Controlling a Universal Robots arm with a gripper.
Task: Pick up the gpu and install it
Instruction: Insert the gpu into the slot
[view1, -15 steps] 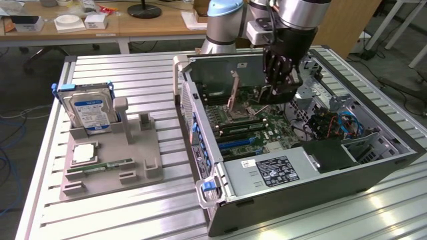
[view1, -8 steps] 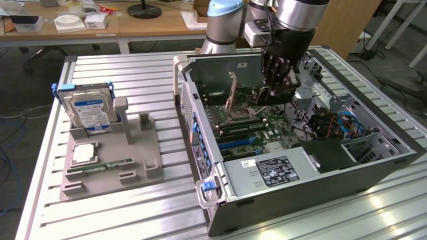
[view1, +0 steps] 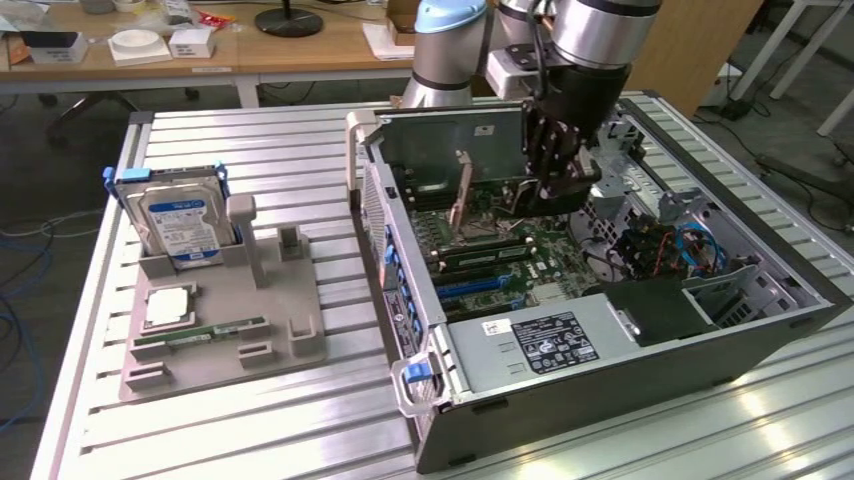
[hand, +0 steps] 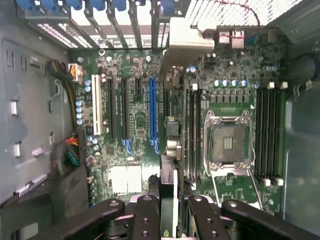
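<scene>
The gpu (view1: 463, 192) is a thin dark card that stands on edge inside the open computer case (view1: 627, 350), low over the motherboard. My gripper (view1: 541, 200) reaches down into the case and is shut on the card's end away from the bracket. In the wrist view the gpu (hand: 169, 172) appears edge-on between my fingers (hand: 146, 212). It runs to its bracket (hand: 187, 40) at the case's rear slot openings. The card lies along the strip between the long blue slot (hand: 152, 112) and the memory slots (hand: 192, 135). I cannot tell whether it touches a slot.
A grey fixture tray (view1: 267, 330) on the slatted table, at the exterior view's left, holds a silver hard drive (view1: 183, 225), a processor chip (view1: 170, 305) and a green memory stick (view1: 200, 335). The processor socket (hand: 227, 142) and cable bundles (hand: 70, 150) flank the card.
</scene>
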